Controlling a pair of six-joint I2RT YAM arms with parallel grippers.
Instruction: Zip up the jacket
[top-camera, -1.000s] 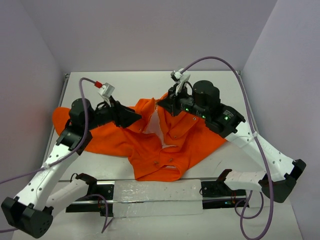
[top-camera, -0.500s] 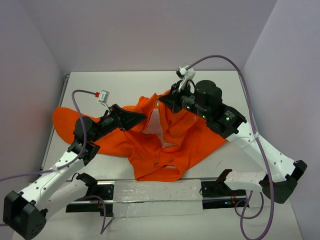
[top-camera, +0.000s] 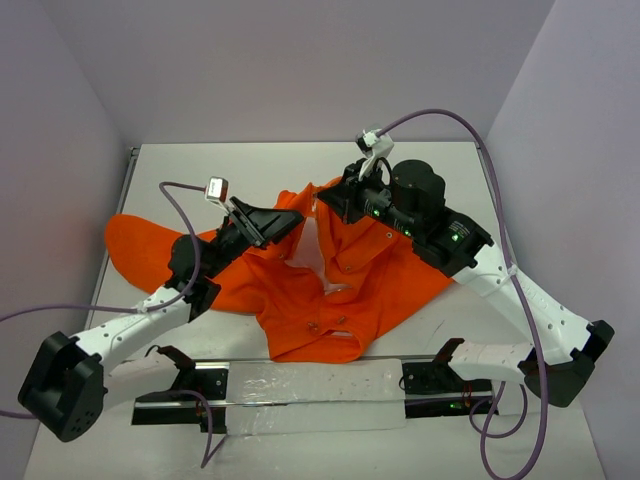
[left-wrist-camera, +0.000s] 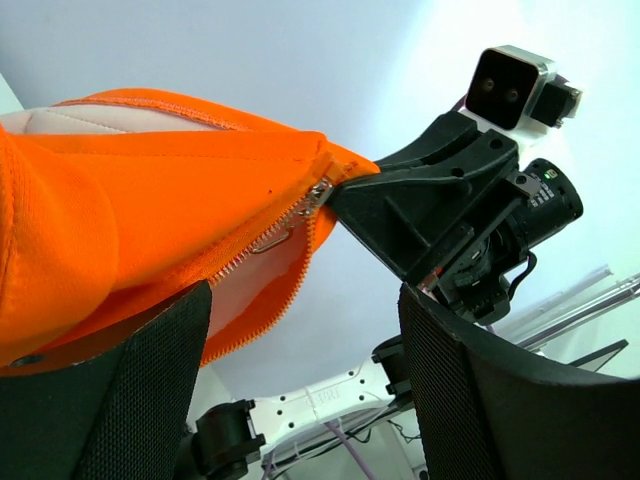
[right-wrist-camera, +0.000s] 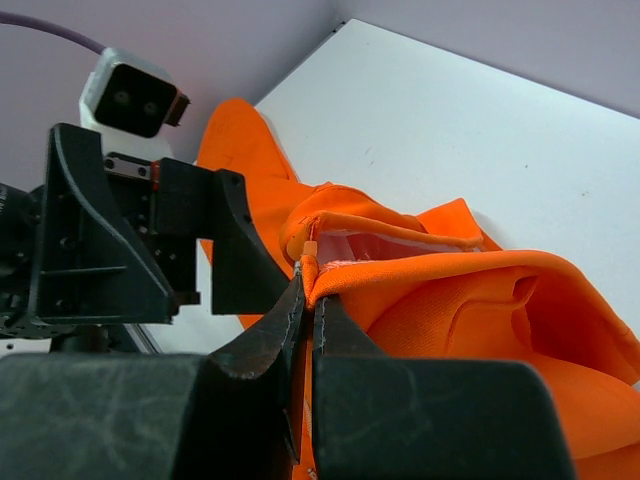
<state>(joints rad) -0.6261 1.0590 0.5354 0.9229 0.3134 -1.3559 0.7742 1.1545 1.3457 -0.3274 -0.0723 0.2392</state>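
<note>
The orange jacket (top-camera: 340, 300) lies spread on the table, front open, pale lining showing. My right gripper (top-camera: 326, 201) is shut on the jacket's front edge at the upper end of the zipper and holds it raised; the right wrist view shows the jaws (right-wrist-camera: 308, 290) pinching the orange hem (right-wrist-camera: 480, 290). My left gripper (top-camera: 290, 222) is open, just left of that raised edge. In the left wrist view its fingers (left-wrist-camera: 120, 390) stand wide apart and empty, with the zipper slider (left-wrist-camera: 318, 192) and its teeth above them, right beside the right gripper (left-wrist-camera: 400, 215).
The jacket's sleeve (top-camera: 135, 240) spreads to the far left. Purple cables arc over both arms (top-camera: 450, 125). White walls close in the table at back and sides (top-camera: 300, 70). A metal rail (top-camera: 300, 385) runs along the near edge.
My left arm has stretched out and risen slightly, carrying its open gripper right toward the raised zipper edge. My right gripper has lifted the jacket edge slightly.
</note>
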